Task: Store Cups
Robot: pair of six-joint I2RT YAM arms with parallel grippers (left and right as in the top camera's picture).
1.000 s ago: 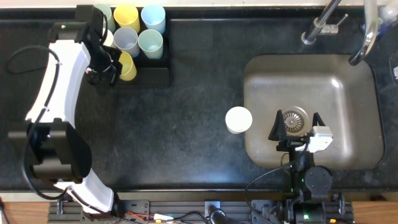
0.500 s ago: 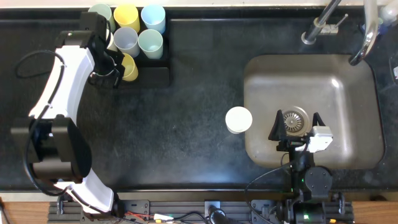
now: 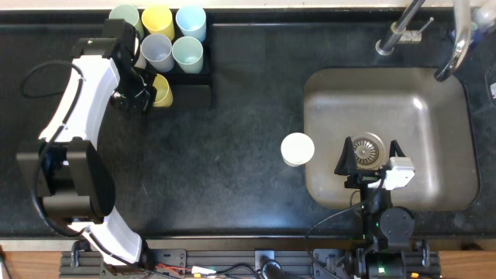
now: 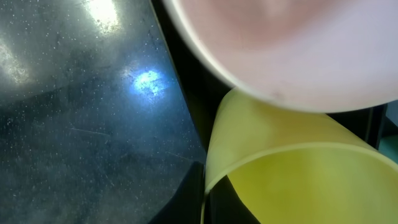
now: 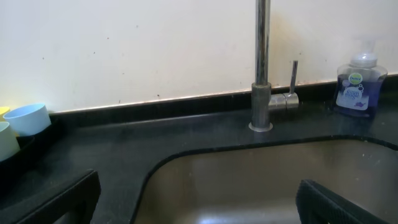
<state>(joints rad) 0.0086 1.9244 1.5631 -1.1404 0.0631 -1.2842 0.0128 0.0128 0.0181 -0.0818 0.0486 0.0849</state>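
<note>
Facing left wrist: yellow cup (image 4: 292, 130)

A yellow cup (image 3: 161, 88), white cup (image 3: 297, 149), black tray (image 3: 194, 94), dark speckled counter (image 3: 217, 178); nearest cup (image 4: 298, 43) seems pinkish.

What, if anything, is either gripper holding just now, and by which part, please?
The left gripper appears to hold the yellow cup by its rim, at the rack; the right gripper is open and empty.

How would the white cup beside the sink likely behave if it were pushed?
The white cup looks like plain plastic, so it is probably light and would slide easily on the smooth counter. It stands on end, so a high push might tip it, and then it could roll.
</note>
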